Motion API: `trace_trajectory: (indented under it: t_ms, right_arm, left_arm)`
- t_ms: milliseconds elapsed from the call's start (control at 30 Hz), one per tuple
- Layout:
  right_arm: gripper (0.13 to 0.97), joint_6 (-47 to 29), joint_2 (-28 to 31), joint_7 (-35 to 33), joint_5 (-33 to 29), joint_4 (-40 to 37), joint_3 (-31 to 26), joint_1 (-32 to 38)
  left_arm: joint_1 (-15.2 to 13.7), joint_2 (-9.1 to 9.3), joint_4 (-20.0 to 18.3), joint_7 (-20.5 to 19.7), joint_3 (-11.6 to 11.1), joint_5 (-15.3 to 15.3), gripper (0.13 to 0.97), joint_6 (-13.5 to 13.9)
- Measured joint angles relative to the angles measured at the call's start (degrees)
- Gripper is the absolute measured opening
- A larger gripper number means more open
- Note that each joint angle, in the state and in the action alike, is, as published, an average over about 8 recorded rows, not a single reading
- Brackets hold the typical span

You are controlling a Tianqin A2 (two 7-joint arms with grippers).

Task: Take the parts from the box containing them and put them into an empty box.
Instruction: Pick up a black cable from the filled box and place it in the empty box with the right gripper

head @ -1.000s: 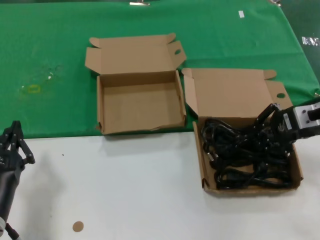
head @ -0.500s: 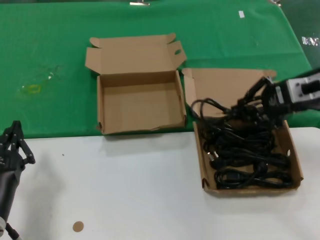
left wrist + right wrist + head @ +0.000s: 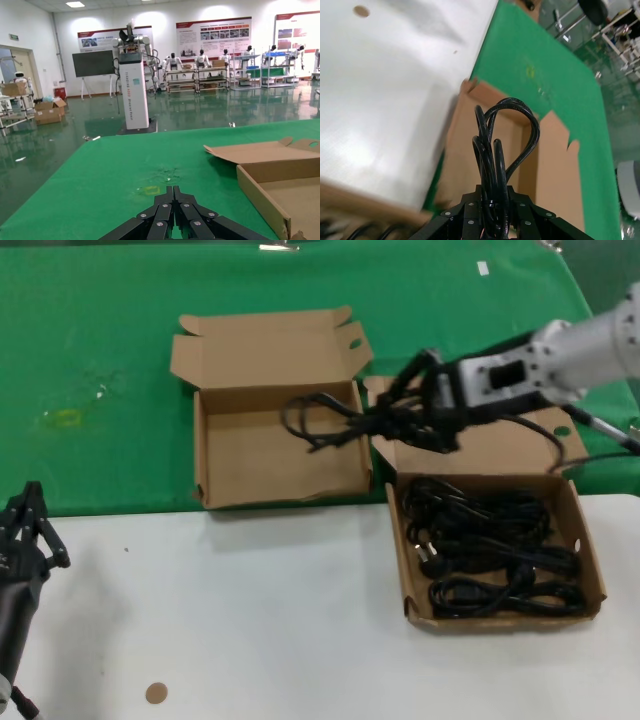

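Now I see my right gripper in the air over the gap between the two boxes, its fingers clamped on a bundled black cable whose loops reach out over the right edge of the empty box. In the right wrist view the cable runs straight up out of the closed fingers, with the empty box below it. The empty box sits open on the green cloth, lid folded back. The box containing them lies to its right, straddling the cloth edge and the white table, with more black cables coiled in its tray. My left gripper is parked low at the near left with its fingers together, gripping nothing
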Motion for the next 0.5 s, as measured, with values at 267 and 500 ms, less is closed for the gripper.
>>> trace_trajectory:
  t_ms: [267, 500]
  right_arm:
    - [0.237, 3.8, -7.4, -0.9, -1.3, -5.4, -1.8, 2.6]
    - [0.237, 6.9, -12.9, -4.4, -1.3, -13.1, -2.6, 4.7]
  left_arm:
    - [0.0, 0.00, 0.0, 0.0, 0.0, 0.0, 0.152, 0.0]
    - [0.0, 0.00, 0.0, 0.0, 0.0, 0.0, 0.152, 0.0]
